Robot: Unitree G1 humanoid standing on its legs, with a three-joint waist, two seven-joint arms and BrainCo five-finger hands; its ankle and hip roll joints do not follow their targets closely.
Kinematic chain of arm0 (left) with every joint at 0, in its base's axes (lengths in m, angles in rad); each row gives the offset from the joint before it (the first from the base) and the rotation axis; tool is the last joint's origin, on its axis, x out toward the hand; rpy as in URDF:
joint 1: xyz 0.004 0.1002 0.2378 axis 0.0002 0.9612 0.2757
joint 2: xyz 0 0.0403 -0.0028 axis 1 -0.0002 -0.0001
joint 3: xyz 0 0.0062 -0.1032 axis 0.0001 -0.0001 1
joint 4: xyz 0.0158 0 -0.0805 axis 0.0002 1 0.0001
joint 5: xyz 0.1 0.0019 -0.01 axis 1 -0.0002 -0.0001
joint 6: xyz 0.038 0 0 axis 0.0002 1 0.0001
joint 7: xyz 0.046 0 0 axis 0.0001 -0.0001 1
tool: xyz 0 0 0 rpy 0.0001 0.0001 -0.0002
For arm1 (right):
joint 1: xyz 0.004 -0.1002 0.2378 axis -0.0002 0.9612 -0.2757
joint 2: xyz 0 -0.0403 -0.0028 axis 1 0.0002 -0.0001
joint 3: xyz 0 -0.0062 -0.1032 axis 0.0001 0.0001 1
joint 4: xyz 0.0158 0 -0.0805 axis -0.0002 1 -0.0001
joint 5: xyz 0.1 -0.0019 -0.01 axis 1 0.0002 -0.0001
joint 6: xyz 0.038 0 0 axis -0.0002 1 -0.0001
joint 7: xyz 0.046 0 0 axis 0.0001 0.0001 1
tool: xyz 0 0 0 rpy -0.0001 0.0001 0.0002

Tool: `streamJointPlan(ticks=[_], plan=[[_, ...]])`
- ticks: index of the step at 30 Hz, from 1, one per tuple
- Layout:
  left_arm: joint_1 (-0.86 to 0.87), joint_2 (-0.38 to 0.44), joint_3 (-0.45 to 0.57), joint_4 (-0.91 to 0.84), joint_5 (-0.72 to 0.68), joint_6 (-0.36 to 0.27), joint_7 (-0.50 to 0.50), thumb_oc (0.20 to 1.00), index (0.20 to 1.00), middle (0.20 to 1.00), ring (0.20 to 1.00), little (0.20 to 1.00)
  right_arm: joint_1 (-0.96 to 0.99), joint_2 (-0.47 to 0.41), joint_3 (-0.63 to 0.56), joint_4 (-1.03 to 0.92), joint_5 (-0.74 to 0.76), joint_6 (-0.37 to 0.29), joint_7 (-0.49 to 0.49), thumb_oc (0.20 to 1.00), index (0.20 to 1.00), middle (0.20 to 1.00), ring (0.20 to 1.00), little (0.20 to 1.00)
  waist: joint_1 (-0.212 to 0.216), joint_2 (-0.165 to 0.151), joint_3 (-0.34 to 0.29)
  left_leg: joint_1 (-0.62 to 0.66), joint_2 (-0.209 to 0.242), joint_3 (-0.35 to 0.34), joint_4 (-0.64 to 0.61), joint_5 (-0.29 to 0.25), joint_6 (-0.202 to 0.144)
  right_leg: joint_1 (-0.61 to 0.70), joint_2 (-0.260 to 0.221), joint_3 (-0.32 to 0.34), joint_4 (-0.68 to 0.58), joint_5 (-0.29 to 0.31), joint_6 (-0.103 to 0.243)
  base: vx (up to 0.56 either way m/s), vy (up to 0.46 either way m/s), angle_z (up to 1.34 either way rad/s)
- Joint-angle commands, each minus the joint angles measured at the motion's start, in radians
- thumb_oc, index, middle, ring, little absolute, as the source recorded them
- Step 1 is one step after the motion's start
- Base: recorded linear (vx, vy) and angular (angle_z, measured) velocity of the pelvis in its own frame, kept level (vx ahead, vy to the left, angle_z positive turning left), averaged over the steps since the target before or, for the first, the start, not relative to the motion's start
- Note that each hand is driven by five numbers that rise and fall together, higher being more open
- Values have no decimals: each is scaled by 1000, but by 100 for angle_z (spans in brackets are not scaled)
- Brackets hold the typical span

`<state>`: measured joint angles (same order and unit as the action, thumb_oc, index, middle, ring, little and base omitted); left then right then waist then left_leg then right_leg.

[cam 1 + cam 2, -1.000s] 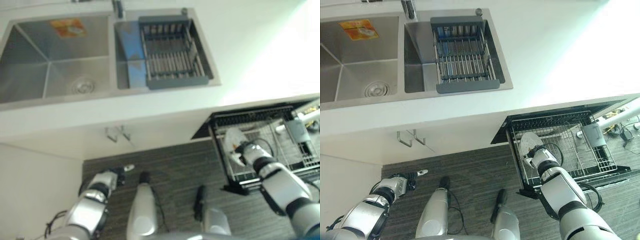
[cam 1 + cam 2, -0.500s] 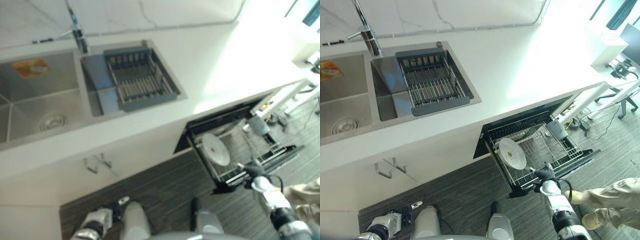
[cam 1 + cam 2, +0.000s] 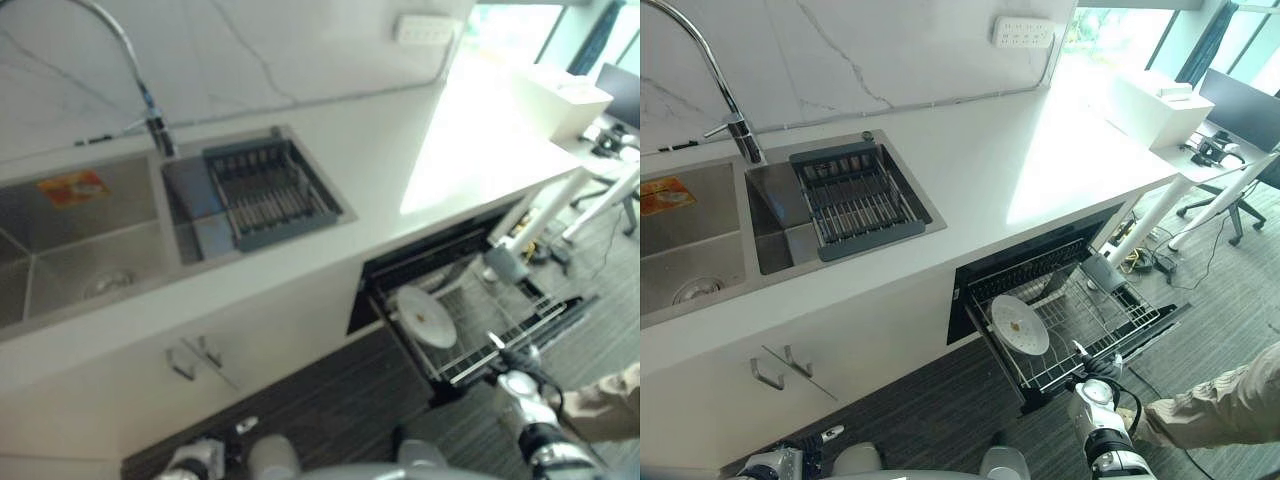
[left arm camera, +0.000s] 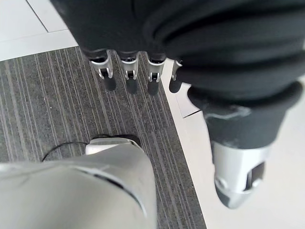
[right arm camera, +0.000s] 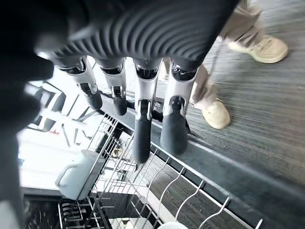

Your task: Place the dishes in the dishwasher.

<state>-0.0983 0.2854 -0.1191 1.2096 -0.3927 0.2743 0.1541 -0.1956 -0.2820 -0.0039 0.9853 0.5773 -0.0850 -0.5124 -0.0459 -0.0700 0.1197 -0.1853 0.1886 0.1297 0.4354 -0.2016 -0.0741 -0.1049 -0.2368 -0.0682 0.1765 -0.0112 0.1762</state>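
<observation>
A white plate (image 3: 1018, 325) with a small brown spot stands on edge in the pulled-out wire rack (image 3: 1120, 322) of the dishwasher under the counter. My right hand (image 3: 1093, 385) hangs just outside the rack's front edge, a short way from the plate. In the right wrist view its fingers (image 5: 142, 129) are straight, point at the rack's front rail and hold nothing. A grey cup (image 5: 78, 174) sits deeper in the rack. My left hand (image 3: 195, 460) hangs low by the cabinet, its fingers (image 4: 128, 71) straight over the dark floor.
On the white counter, a steel sink (image 3: 690, 250) has a grey drainer basket (image 3: 855, 195) in its right basin, beside a tall faucet (image 3: 730, 110). A person in beige trousers (image 3: 1225, 410) stands right of the rack, shoes (image 5: 259, 47) close by. A white box (image 3: 1150, 100) sits on the counter's far right.
The whole picture has shifted as the camera rose. My right hand drew back from the plate to the rack's front edge; the plate stays standing in the rack.
</observation>
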Motion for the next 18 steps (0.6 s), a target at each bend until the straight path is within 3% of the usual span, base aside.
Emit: streamJointPlan(ticks=[1, 7, 9, 12, 15, 18], plan=[[-35, -15, -2, 34, 0, -31, 3, 1000, 1000, 1000, 1000, 1000, 40, 29, -55, 102, 177, 33, 13, 1000, 1000, 1000, 1000, 1000, -1, 54, 54, 84, 31, 42, -135, -3, -16, -52, -47, 3, 123, -89, 53, 69, 23, -2], [-25, -31, 3, 72, -20, -49, -5, 1000, 1000, 1000, 1000, 1000, 59, 37, -96, 116, 236, -65, -11, 1000, 1000, 1000, 1000, 1000, -21, 65, 36, 105, 30, 57, -135, -14, -20, -38, -56, 5, 123, -99, 53, 33, 44, -4], [-19, -32, 11, 65, -16, -45, -7, 1000, 1000, 1000, 1000, 1000, 73, 30, -109, 91, 177, -110, -23, 1000, 1000, 1000, 1000, 1000, -26, 63, 31, 114, 30, 59, -135, -19, -22, -34, -56, 4, 123, -98, 55, 42, 27, 1], [-6, -27, 5, 20, -42, -16, 1, 1000, 1000, 1000, 1000, 1000, 104, 24, -78, -166, 155, -137, -155, 1000, 1000, 1000, 1000, 1000, -51, 53, 34, 124, 32, 63, -135, -23, -23, -30, -48, 18, 123, -99, 52, -7, 24, -4], [13, -37, 19, -2, -63, -28, 13, 1000, 1000, 1000, 1000, 1000, 146, 34, -103, -299, 46, -243, -270, 1000, 1000, 1000, 1000, 1000, -73, 48, 37, 123, 32, 72, -135, -26, -20, -35, -40, 33, 123, -99, 51, -47, 53, -8], [28, -40, 21, -2, -54, -41, 5, 1000, 1000, 1000, 1000, 1000, 167, 44, -140, -323, 17, -296, -325, 1000, 1000, 1000, 1000, 1000, -77, 43, 33, 125, 31, 76, -135, -31, -17, -37, -39, 36, 123, -98, 53, -10, 26, -18]])
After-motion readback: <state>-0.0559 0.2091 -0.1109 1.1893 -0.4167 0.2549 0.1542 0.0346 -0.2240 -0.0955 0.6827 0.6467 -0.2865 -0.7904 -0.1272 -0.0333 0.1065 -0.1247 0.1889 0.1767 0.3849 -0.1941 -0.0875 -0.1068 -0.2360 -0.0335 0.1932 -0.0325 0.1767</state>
